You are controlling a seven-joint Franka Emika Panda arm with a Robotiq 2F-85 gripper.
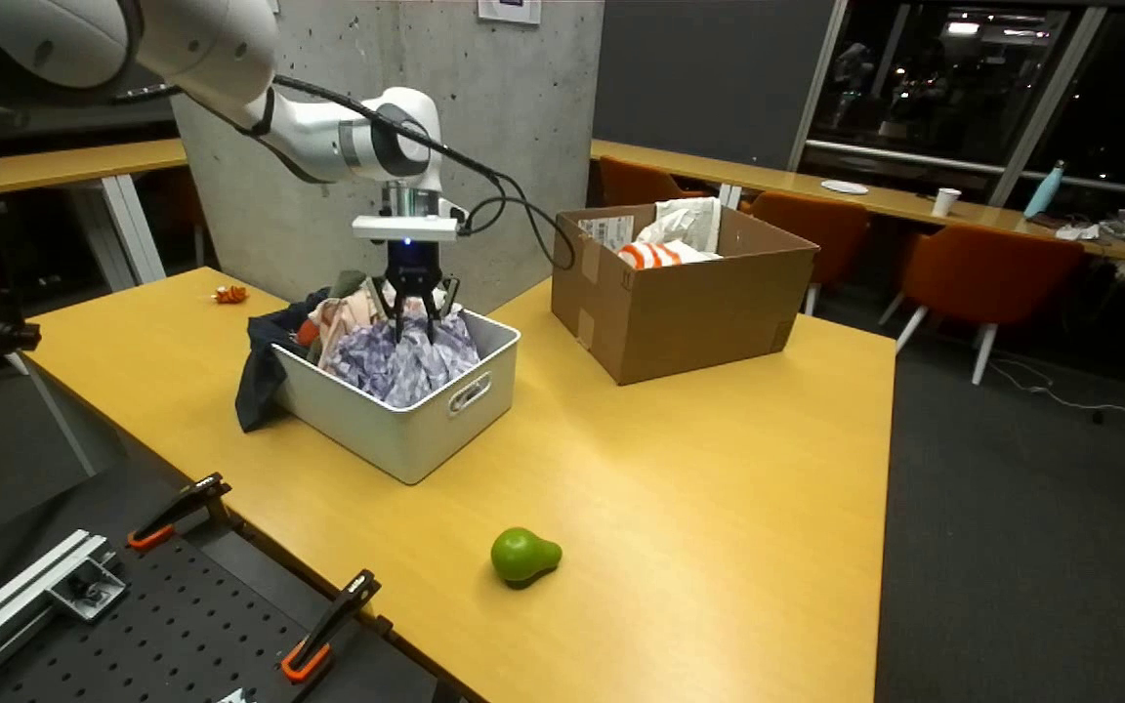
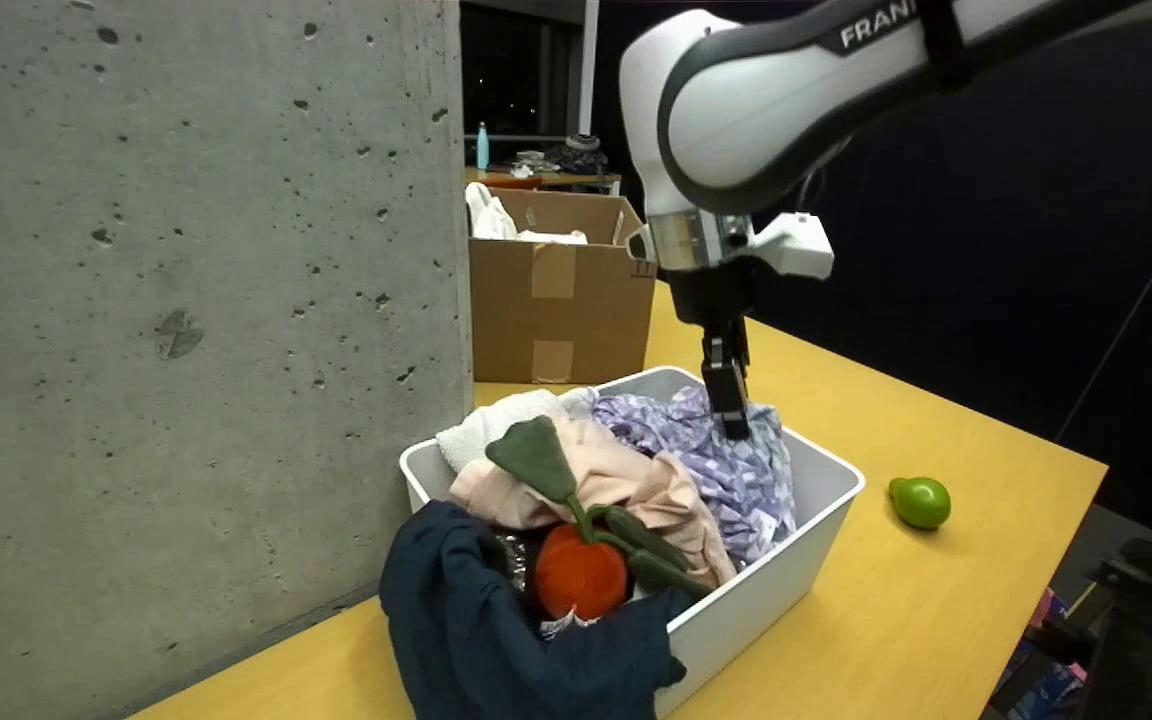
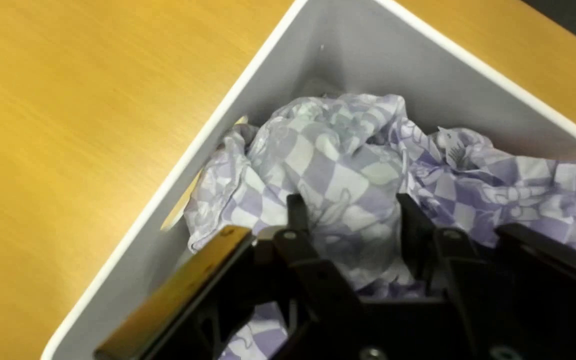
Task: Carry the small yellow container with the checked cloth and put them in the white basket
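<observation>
One white basket [image 1: 343, 415], on a yellow bench [image 1: 680, 508]. Within: one checked cloth [image 3: 338, 165], violet and white, bunched; one peach cloth [image 2: 608, 455], just beside it; one navy cloth [image 2: 496, 630], draped over the rim. One black tool [image 3: 350, 206], fingers apart, checked folds between (clenched or released, I cannot tell). Nearby: one green pear [image 1: 523, 555], one cardboard box [image 1: 699, 317].
</observation>
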